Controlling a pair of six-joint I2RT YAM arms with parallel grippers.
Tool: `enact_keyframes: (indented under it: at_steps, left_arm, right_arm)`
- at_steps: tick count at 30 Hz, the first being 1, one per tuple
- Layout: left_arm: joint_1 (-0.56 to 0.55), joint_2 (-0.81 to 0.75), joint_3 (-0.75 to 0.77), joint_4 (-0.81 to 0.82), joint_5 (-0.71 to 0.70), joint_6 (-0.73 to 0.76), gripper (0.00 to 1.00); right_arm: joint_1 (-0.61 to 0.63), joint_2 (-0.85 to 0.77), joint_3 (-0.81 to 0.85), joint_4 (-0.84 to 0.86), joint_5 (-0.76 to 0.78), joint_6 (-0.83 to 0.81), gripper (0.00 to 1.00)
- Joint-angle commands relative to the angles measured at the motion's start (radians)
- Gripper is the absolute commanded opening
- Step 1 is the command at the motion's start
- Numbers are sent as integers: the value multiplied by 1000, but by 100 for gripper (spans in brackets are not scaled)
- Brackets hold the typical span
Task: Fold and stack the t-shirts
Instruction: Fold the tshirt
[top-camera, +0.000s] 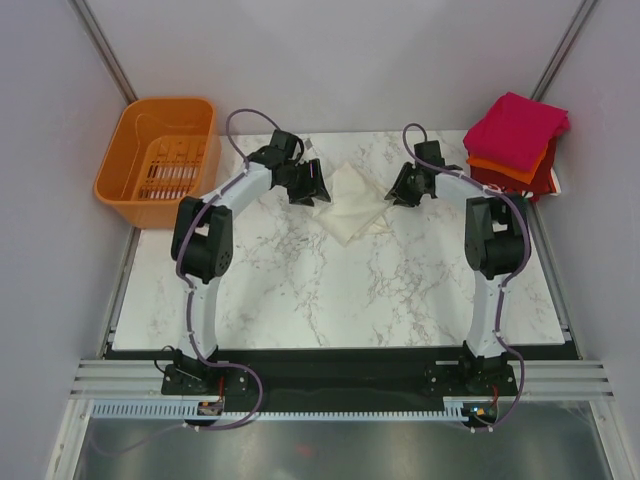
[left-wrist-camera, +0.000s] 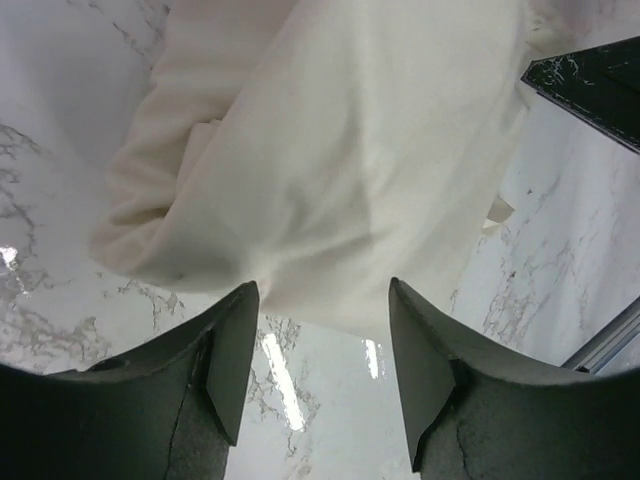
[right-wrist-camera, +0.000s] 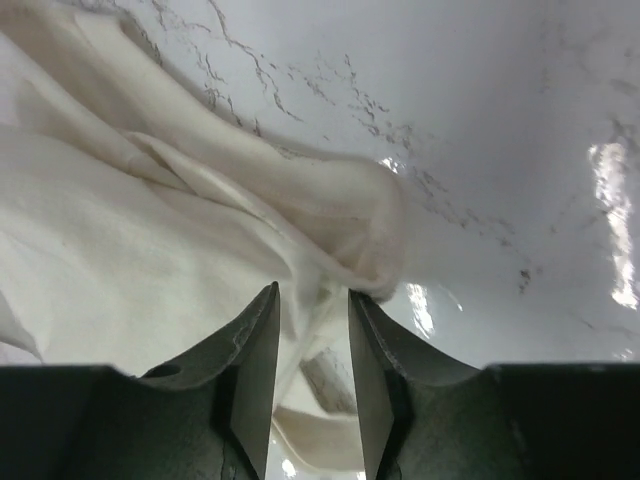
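Observation:
The cream-white t-shirt (top-camera: 352, 203) lies crumpled and partly folded on the marble table (top-camera: 330, 290) at the back middle. My left gripper (top-camera: 312, 186) is at its left edge; in the left wrist view my left gripper (left-wrist-camera: 320, 292) is open and empty, with the shirt (left-wrist-camera: 340, 150) just beyond the tips. My right gripper (top-camera: 404, 189) is at the shirt's right edge. In the right wrist view my right gripper (right-wrist-camera: 313, 295) stands partly open with a loose fold of the shirt (right-wrist-camera: 150, 230) between the jaws, not pinched. Magenta (top-camera: 512, 127), orange (top-camera: 510, 166) and dark red (top-camera: 546, 178) folded shirts are stacked at the back right.
An orange slotted basket (top-camera: 160, 160) stands on the table's back left corner. Grey walls close in both sides. The arm bases sit on the black strip (top-camera: 330, 365) at the near edge.

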Motion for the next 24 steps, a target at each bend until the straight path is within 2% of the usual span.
enact_keyframes:
  at_steps: [1,5,8,11,15,20,24]
  left_arm:
    - [4,-133,40,-28,-36,53,64]
    - [4,-184,14,-43,-44,55,66]
    - [4,-212,-6,-60,-62,52,66]
    - [4,-247,-15,-86,-87,53,66]
    - [7,-268,-16,-109,-119,73,66]
    - [17,-269,-32,-119,-128,79,66]
    - [17,-189,25,-119,-98,84,65]
  right_arm:
    - [-10,-112,14,-85,101,-70,42]
    - [27,-179,63,-178,179,-144,43]
    - [76,-233,76,-198,179,-159,42]
    - [145,-248,87,-169,30,-167,36]
    - [226,-178,93,-48,-277,-103,29]
    - [268,-103,88,36,-328,-41,22]
    - [268,-52,38,76,-330,-35,20]
